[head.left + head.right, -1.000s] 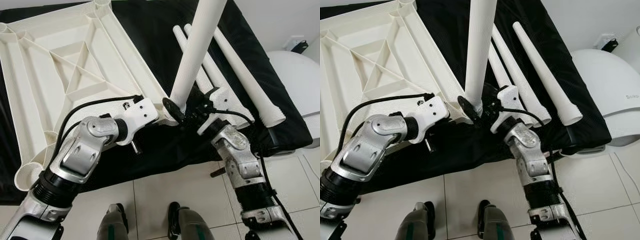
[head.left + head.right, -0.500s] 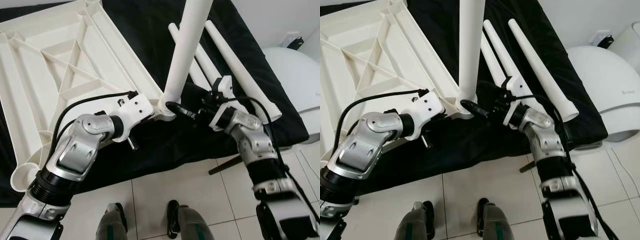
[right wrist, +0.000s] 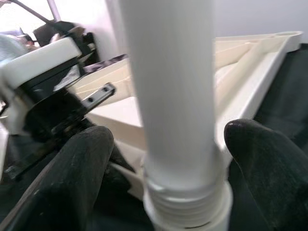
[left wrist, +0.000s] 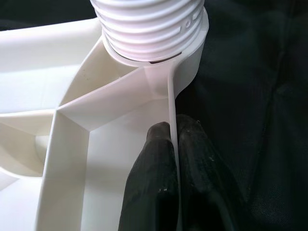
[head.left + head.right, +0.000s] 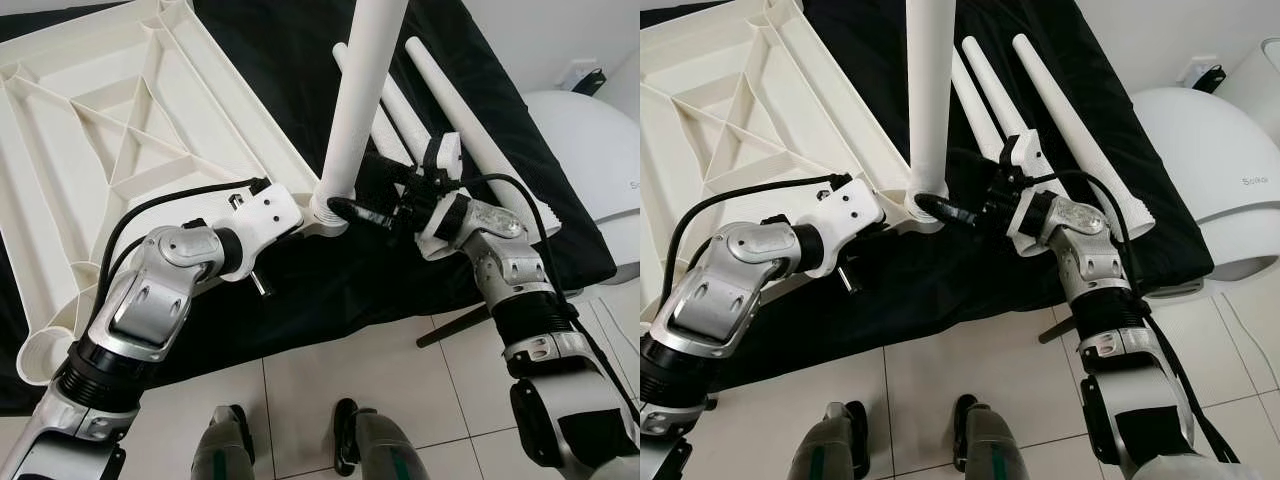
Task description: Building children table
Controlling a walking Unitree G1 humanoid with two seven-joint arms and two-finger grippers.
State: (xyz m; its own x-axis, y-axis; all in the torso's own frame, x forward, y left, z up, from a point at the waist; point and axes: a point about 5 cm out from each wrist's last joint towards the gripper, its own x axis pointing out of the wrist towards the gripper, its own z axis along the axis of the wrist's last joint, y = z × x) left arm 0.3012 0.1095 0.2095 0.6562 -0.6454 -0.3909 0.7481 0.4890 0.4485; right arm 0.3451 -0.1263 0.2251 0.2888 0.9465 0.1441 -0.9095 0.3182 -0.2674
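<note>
My left hand [image 4: 173, 130] pinches the rim of the upturned table [image 5: 120, 130] at its near right corner. My right hand [image 3: 168, 149] is wide open around the upright leg [image 5: 928, 90] seated in that corner socket.

Bright even light, eye views sharp; right wrist view blurred.
</note>
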